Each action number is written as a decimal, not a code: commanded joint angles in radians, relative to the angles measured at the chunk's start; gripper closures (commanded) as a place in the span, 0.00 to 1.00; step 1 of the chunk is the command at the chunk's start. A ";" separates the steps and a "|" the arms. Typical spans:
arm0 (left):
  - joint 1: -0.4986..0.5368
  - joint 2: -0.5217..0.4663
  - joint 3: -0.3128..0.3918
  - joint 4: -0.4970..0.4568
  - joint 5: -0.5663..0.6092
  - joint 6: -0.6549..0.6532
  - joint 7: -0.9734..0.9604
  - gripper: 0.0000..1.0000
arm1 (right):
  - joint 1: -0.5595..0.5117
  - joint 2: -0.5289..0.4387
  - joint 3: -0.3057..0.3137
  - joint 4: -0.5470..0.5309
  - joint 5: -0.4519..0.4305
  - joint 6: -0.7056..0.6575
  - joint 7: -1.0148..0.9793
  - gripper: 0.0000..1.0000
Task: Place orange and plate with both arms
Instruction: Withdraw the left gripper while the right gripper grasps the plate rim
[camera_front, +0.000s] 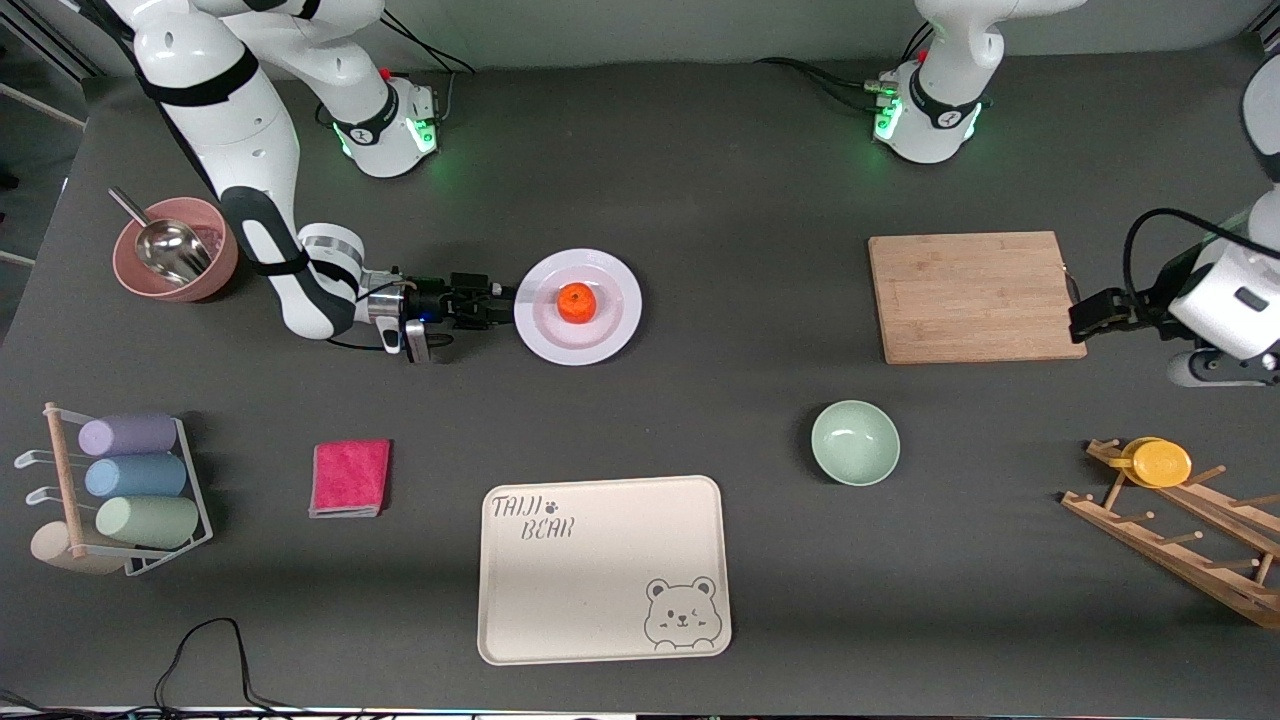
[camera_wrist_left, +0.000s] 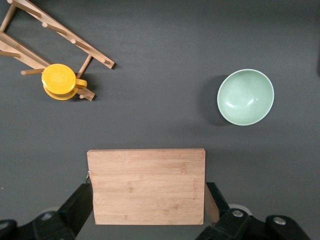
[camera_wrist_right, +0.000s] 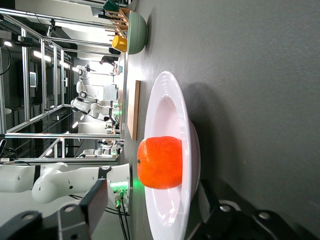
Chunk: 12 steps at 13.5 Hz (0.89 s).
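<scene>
While the orange (camera_front: 576, 301) sits loose in the middle of the plate (camera_front: 610, 335), any tilt as the rim gets lifted could roll it off; that looks like the main risk. From the front, the right gripper (camera_front: 497, 297) lies low and horizontal at the plate's rim on the side toward the right arm's end of the table, forearm stretched along the tabletop. Its fingers straddle the rim without yet clamping it, as far as I can judge. The left gripper (camera_front: 1078, 325) is moving high above the table, well apart from the plate.

Seen from the left wrist, its fingers (camera_wrist_left: 77, 205) stand wide open and empty over the board, with the mint bowl (camera_wrist_left: 245, 96) nearby.

Seen from the right wrist, one finger (camera_wrist_right: 95, 202) hangs above the rim and one below, a gap showing; a shallow bite could let the glossy plate slip.
</scene>
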 joint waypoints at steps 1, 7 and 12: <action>-0.049 -0.061 0.034 -0.050 -0.002 0.024 0.025 0.00 | 0.058 0.023 -0.010 -0.004 0.078 0.006 -0.080 0.26; -0.052 -0.087 0.045 -0.038 0.006 -0.021 0.048 0.00 | 0.072 0.034 -0.012 -0.002 0.097 0.010 -0.182 0.89; -0.045 -0.081 0.043 0.002 -0.008 -0.048 0.048 0.00 | 0.064 0.055 -0.010 0.001 0.098 0.041 -0.198 1.00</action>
